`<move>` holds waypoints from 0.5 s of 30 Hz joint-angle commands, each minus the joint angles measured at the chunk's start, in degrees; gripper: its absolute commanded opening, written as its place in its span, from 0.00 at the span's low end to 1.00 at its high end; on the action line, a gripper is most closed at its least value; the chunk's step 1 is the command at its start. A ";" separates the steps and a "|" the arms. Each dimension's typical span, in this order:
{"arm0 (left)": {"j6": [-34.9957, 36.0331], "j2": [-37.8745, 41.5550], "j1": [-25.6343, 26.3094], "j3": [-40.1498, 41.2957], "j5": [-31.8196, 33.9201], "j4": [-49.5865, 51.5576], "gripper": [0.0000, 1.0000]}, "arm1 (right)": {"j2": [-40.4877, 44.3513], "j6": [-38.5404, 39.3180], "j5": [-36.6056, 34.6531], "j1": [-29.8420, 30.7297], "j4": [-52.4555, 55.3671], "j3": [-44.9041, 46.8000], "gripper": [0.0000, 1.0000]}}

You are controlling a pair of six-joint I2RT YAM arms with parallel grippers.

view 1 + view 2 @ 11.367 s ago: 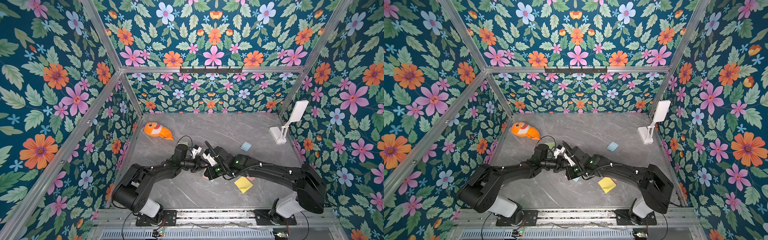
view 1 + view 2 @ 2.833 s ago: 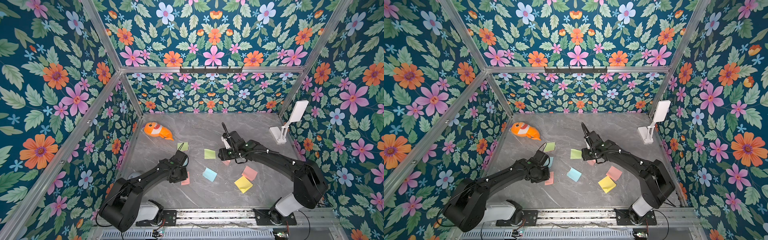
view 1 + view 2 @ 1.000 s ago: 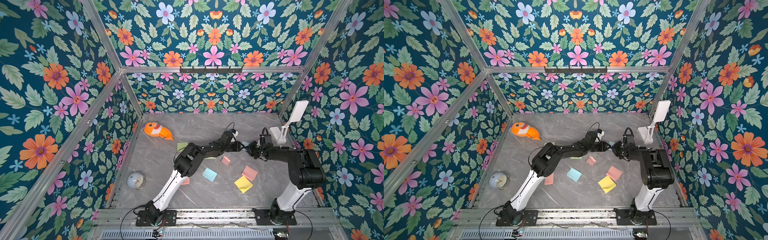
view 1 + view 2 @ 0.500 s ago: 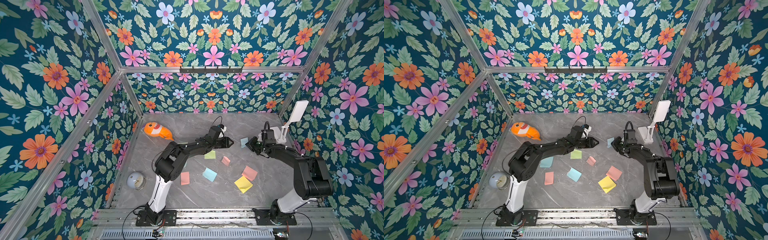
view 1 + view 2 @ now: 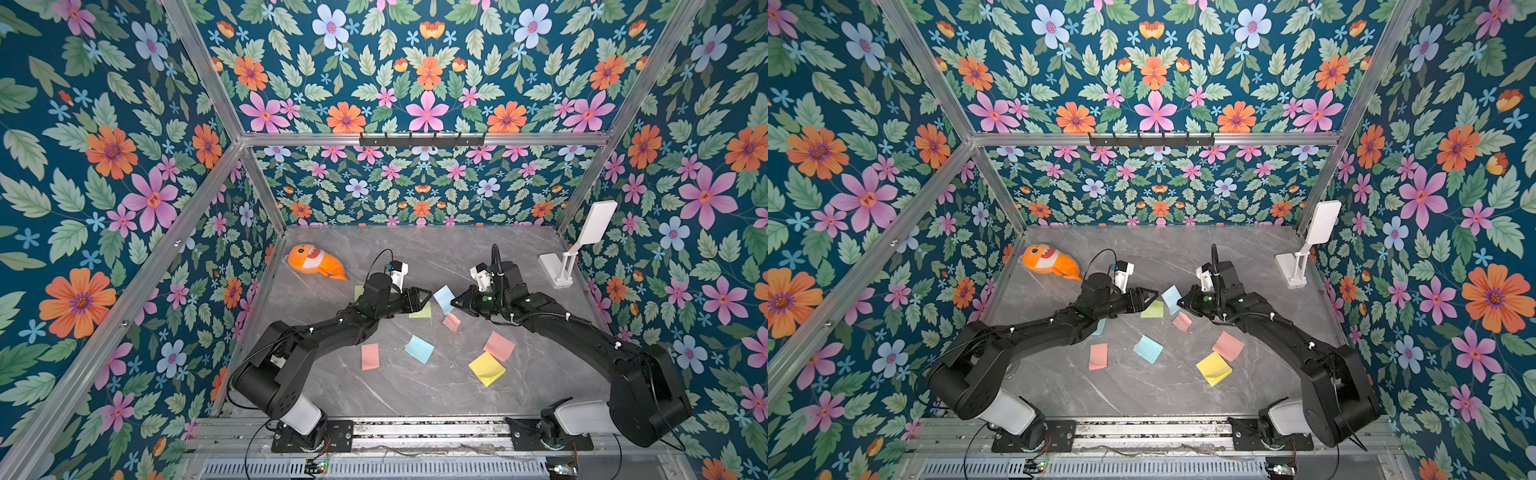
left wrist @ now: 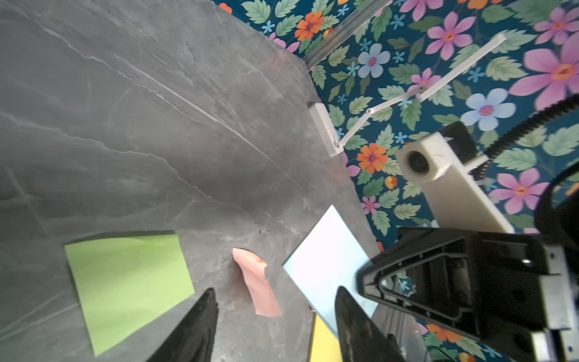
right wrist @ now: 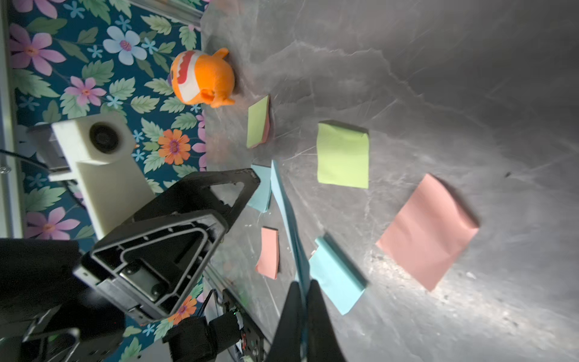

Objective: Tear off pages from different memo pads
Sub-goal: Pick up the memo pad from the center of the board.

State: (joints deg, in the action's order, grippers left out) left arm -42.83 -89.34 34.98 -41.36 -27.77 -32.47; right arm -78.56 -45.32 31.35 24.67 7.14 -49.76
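My right gripper is shut on a pale blue page, held above the table's middle; the right wrist view shows this page edge-on between the shut fingers of that gripper. The left gripper faces it from the left, open and holding nothing, a small gap from the page. In the left wrist view its jaws stand apart over a curled pink page. Flat on the table lie a green square, a pink square, a blue square, another pink one and a yellow memo pad.
An orange plush fish lies at the back left. A white folding stand is at the back right wall. A green-topped pad and a blue pad lie partly under the left arm. Floral walls enclose three sides.
The right gripper has carried the blue page left, away from the back right. My left gripper has opened wider and drawn back to the left, off the page.
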 commanded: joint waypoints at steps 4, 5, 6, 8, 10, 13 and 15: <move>-10.97 -1.12 -0.53 4.66 -5.64 -17.24 0.61 | 1.37 -5.96 4.85 1.43 -7.36 1.68 0.02; -12.50 -1.80 -0.48 5.02 -5.99 -19.58 0.60 | 1.55 -6.67 4.88 1.38 -8.06 1.92 0.02; -13.34 -2.38 -0.46 5.08 -6.15 -20.74 0.59 | 1.77 -7.39 4.86 1.38 -8.94 2.31 0.02; -14.72 -3.48 -0.44 5.25 -6.27 -23.13 0.57 | 1.89 -9.55 5.61 1.39 -11.34 3.12 0.02; -15.78 -4.30 -0.44 5.28 -6.49 -25.10 0.52 | 1.60 -11.46 6.30 1.42 -13.49 3.95 0.02; -17.45 -5.09 -0.38 5.17 -7.01 -27.91 0.42 | 0.98 -14.55 7.05 1.44 -16.85 5.64 0.02; -17.73 -5.30 -0.18 5.07 -7.20 -28.84 0.34 | 0.49 -16.68 7.55 1.43 -19.59 6.96 0.02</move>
State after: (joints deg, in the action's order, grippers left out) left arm -58.59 -94.41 34.59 -36.05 -33.63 -55.64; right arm -77.67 -57.23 37.39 26.04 -6.39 -43.72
